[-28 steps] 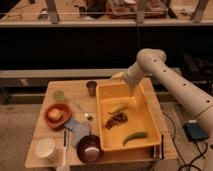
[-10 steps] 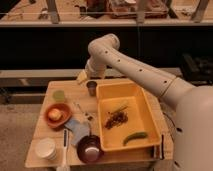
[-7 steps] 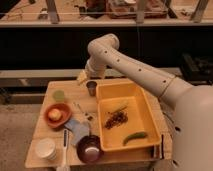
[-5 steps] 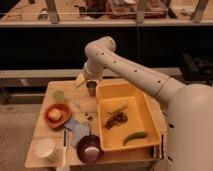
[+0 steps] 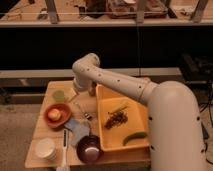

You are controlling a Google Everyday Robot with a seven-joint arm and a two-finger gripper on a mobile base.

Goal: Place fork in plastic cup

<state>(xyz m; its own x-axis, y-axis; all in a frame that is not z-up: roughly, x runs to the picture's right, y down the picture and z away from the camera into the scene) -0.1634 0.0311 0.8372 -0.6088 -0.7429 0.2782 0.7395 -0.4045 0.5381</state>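
The fork (image 5: 84, 112), a short silvery utensil, lies flat on the wooden table (image 5: 42, 134) between the orange bowl (image 5: 56, 114) and the yellow tray (image 5: 123, 146). The plastic cup (image 5: 59, 95), pale green, stands at the table's back left. My gripper (image 5: 72, 93) hangs well above the table just right of that cup and behind the fork, open, with nothing in it. The arm bends over the table's back edge and partly hides the dark metal cup (image 5: 93, 91).
The yellow tray holds a dark pile of food (image 5: 116, 119) and a green pod (image 5: 135, 136). A blue cloth (image 5: 77, 128), a purple bowl (image 5: 90, 149), a white tub (image 5: 45, 148) and a long white utensil (image 5: 64, 146) crowd the front left.
The arm has swung left from over the tray and the gripper has dropped beside the plastic cup. The fork and the other things lie where they were.
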